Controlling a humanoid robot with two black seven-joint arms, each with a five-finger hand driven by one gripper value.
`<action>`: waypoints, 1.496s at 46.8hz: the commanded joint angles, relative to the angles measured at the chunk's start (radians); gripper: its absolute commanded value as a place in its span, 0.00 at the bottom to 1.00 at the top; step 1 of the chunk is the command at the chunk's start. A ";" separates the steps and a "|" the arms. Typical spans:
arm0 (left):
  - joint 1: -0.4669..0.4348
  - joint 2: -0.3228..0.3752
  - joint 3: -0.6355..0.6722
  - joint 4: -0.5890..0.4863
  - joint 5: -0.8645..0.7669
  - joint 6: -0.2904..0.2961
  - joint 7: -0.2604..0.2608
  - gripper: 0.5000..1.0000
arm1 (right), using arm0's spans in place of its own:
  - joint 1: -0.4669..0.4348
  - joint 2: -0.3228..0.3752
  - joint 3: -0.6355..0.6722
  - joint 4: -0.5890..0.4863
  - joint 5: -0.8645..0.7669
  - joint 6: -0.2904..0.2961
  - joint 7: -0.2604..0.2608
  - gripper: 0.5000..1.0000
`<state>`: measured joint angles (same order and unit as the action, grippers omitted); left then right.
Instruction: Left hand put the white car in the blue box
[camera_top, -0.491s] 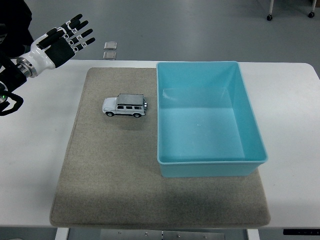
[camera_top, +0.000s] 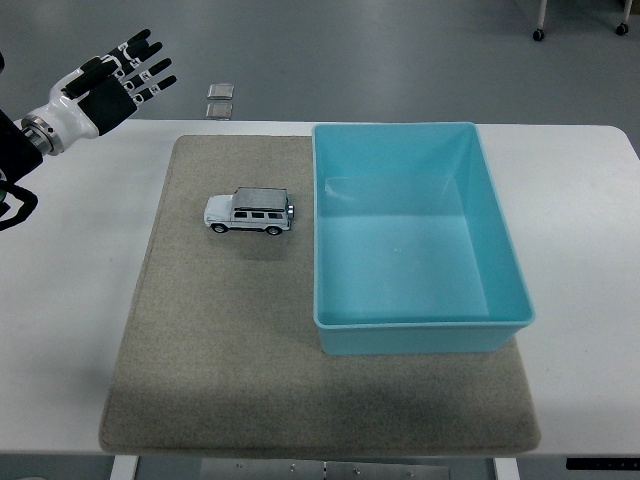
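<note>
A robot's left hand (camera_top: 105, 85) with five fingers. The back of the hand is a glossy white shell, and the palm side is black. The fingers (camera_top: 140, 65) are black, with small white plates set along their segments, giving a banded black-and-white look. At the wrist sits a silver metal ring. Behind it, the forearm is black, with a black cable looping beside it.

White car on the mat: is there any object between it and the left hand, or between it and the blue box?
Nothing visible blocks either path. The left hand is open above the table's far left corner, with only bare table and mat between it and the white car. The blue box sits just right of the car, apart from it; only its own wall must be cleared.
</note>
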<state>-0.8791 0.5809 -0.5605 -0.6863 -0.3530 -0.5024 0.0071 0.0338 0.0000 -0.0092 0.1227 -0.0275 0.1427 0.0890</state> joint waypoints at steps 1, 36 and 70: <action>-0.021 0.002 0.005 0.030 0.031 -0.030 -0.003 1.00 | 0.000 0.000 0.000 0.000 0.000 0.000 0.000 0.87; -0.066 0.149 0.014 -0.306 1.440 0.108 -0.277 1.00 | 0.000 0.000 0.000 0.000 0.000 0.000 0.000 0.87; -0.061 -0.009 0.183 -0.361 1.689 0.214 -0.274 0.98 | 0.000 0.000 0.000 0.000 0.000 0.000 0.000 0.87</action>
<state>-0.9418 0.5907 -0.3804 -1.0499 1.3344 -0.2953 -0.2677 0.0339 0.0000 -0.0092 0.1227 -0.0276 0.1427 0.0890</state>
